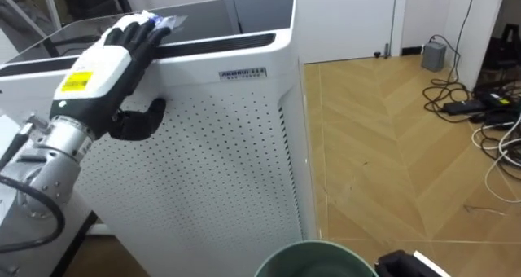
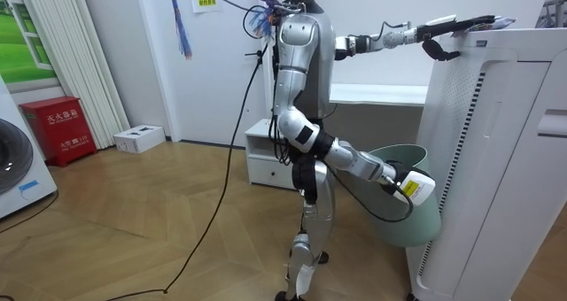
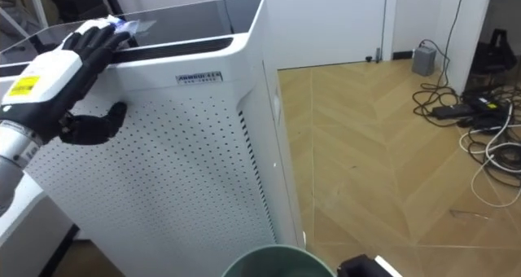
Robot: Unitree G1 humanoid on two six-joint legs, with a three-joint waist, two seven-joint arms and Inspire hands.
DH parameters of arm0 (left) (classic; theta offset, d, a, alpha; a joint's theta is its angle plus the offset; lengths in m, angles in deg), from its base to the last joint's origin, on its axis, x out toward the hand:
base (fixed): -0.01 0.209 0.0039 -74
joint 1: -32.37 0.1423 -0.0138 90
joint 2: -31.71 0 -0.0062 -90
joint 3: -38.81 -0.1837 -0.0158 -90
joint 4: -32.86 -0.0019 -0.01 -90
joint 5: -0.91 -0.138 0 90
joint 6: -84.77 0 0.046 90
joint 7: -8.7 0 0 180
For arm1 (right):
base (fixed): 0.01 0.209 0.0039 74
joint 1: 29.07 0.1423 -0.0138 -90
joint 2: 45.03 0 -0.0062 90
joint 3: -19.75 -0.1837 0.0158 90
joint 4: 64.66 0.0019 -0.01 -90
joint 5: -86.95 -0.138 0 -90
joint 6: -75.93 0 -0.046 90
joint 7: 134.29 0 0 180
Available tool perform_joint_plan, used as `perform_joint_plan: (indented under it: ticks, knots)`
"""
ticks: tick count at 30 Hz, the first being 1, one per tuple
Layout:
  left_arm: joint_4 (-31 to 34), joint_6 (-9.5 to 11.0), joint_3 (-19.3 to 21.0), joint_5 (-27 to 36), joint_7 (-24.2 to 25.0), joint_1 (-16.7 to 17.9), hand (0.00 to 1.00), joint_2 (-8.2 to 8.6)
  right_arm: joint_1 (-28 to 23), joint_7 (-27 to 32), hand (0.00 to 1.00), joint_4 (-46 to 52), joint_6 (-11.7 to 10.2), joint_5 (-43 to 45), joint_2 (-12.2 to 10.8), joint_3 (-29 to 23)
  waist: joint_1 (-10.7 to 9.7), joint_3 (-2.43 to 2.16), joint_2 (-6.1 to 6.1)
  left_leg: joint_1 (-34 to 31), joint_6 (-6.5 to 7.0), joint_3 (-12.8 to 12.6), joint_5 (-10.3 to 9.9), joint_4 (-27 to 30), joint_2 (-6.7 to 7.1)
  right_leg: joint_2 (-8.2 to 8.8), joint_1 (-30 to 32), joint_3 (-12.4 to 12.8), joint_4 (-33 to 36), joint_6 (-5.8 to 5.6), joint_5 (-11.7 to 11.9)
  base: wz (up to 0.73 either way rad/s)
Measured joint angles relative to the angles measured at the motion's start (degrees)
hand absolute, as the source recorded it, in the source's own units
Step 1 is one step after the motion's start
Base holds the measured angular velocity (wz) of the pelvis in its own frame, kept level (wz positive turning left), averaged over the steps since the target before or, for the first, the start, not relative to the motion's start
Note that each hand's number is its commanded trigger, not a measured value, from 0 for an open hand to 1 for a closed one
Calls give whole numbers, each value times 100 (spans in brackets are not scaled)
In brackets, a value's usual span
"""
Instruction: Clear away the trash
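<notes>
The left hand [image 1: 110, 57] lays straight fingers [image 1: 140, 34] on the clear wrapper [image 1: 167, 20] atop the air purifier [image 1: 212, 147], nothing pinched; a push may slide it across the top, out of reach; the right hand [image 2: 412, 188] is low by the green bin [image 2: 427, 226], nearly closed, most likely holding something.

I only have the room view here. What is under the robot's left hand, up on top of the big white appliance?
Observer: A small, crumpled clear wrapper with blue print. The left hand has its fingers lying straight on it, on the dark top panel.
Operator: Anything on the floor beyond the appliance?
Observer: Yes, a tangle of cables lies on the wooden floor, toward the far wall.
</notes>
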State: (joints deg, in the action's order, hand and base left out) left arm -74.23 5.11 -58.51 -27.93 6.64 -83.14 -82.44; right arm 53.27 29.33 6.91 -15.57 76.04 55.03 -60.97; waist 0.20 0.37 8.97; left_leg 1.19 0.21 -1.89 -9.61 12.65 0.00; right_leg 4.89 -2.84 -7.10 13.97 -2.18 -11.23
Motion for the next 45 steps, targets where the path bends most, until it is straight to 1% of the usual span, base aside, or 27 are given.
perform_joint_plan:
  ticks: [2, 6, 7, 8, 9, 10, 11, 12, 15, 17, 18, 21, 22, 23, 25, 26, 30, 33, 36, 40, 45]
  knots:
    - [-75, -1, 68, 0, 139, -29, 0, 0, 0, -2, 100, 0, 32, 0, 5, -22, -6, 6, 35, -2, -2, -23, 2, 2, 0, 9, 77, 33, 106, 2, -31, -6]
    - [-214, -1, 123, -8, 205, -88, 0, 0, 0, -3, 100, 3, 41, 0, 5, -93, 0, 13, 26, -8, -10, -76, 8, 10, 1, 24, 175, 91, 236, 9, -99, -9]
    - [-231, -3, 161, -3, 259, -91, 0, 0, 0, 8, 100, 4, 45, 1, 5, -130, -5, 21, 16, -5, -13, -83, 12, 11, 2, 29, 187, 93, 281, 13, -112, 0]
    - [-237, -29, 184, -2, 271, -94, 12, 0, 0, 24, 100, 4, 47, 4, 8, -163, -10, 33, -1, -3, -15, -83, 15, 13, 6, 35, 207, 95, 301, 14, -138, 0]
    - [-248, -37, 194, -2, 271, -98, 56, 0, 0, 32, 100, 8, 48, 13, 11, -175, -11, 39, -9, -4, -17, -82, 16, 15, 6, 35, 234, 99, 314, 13, -147, 0]
    - [-277, -37, 241, -8, 272, -106, 70, 0, 0, 54, 100, 54, 73, 45, 17, -195, -8, 45, -24, -26, -20, -91, 17, 17, 8, 37, 292, 112, 367, 18, -166, 0]
    - [-278, -41, 291, -8, 274, -112, 93, 2, -1, 72, 100, 120, 117, 81, 20, -222, -16, 46, -32, -67, -21, -91, 18, 45, 9, 42, 310, 106, 406, 19, -178, 0]
    - [-277, -41, 292, -8, 275, -123, 100, 2, 0, 80, 100, 122, 127, 91, 23, -234, -10, 45, -32, -76, -22, -91, 19, 53, 8, 42, 317, 104, 412, 20, -177, 0]
    - [-304, -45, 429, -8, 273, -209, 100, 12, -1, 124, 100, 134, 214, 173, 19, -273, 0, 43, -40, -74, -23, -118, 20, 58, 12, 58, 356, 110, 478, 31, -184, -5]
    - [-443, -151, 557, -11, 262, -372, 100, 15, 0, 144, 100, 156, 289, 185, 18, -273, -6, 41, -38, -57, -24, -141, 20, 56, 14, 61, 347, 124, 479, 31, -184, -5]
    - [-489, -185, 607, -78, 286, -408, 100, -18, -1, 166, 100, 158, 300, 199, 23, -275, -11, 37, -32, -42, -22, -144, 21, 50, 22, 69, 334, 128, 480, 29, -185, 0]
    - [-494, -179, 609, -209, 237, -411, 100, -21, 1, 256, 100, 162, 402, 227, 4, -283, 6, 33, -31, 19, -2, -153, 34, 41, 45, 95, 275, 116, 483, 6, -202, 5]
    - [-514, -207, 682, -213, 213, -412, 100, -20, 1, 245, 100, 162, 406, 242, -20, -281, -3, 37, -37, 49, 3, -153, 38, 19, 49, 98, 281, 114, 481, -7, -210, 0]
    - [-575, -295, 772, -214, 213, -419, 100, -22, 1, 242, 100, 163, 406, 240, -35, -282, -20, 36, -40, 55, 7, -153, 42, 6, 55, 102, 279, 114, 481, -14, -214, 0]
    - [-688, -384, 875, -219, 176, -421, 100, -21, 1, 243, 100, 163, 407, 238, -46, -283, -44, 37, -46, 54, 10, -152, 44, 4, 60, 105, 271, 115, 481, -15, -213, 0]
    - [-687, -393, 949, -248, 168, -421, 100, -22, 1, 244, 100, 163, 406, 236, -59, -284, -45, 36, -58, 50, 11, -153, 44, 3, 60, 105, 250, 114, 481, -13, -208, 0]
    - [-632, -388, 971, -450, 86, -427, 100, -27, 1, 247, 100, 163, 407, 239, -56, -284, -15, 27, -68, 53, 12, -152, 47, 8, 61, 112, 226, 89, 477, -11, -205, 3]
    - [-647, -480, 974, -468, 21, -453, 100, -38, 1, 243, 100, 162, 407, 232, -77, -282, -16, 30, -72, 58, 13, -152, 53, 6, 62, 118, 212, 74, 465, -11, -205, 1]
    - [-653, -519, 962, -587, -17, -527, 100, -43, 1, 252, 100, 160, 407, 230, -102, -278, -16, 39, -84, 73, 13, -152, 53, 3, 69, 126, 195, 70, 459, -13, -207, 0]
    - [-643, -542, 942, -683, -21, -580, 100, -75, 1, 243, 100, 160, 407, 230, -105, -265, -16, 67, -113, 81, 13, -152, 53, -4, 69, 125, 180, 61, 442, -16, -211, 0]
    - [-631, -542, 942, -691, -24, -593, 100, -79, 1, 242, 100, 160, 407, 228, -107, -265, -12, 68, -107, 50, 14, -152, 52, -5, 68, 119, 184, 59, 395, -21, -209, 0]
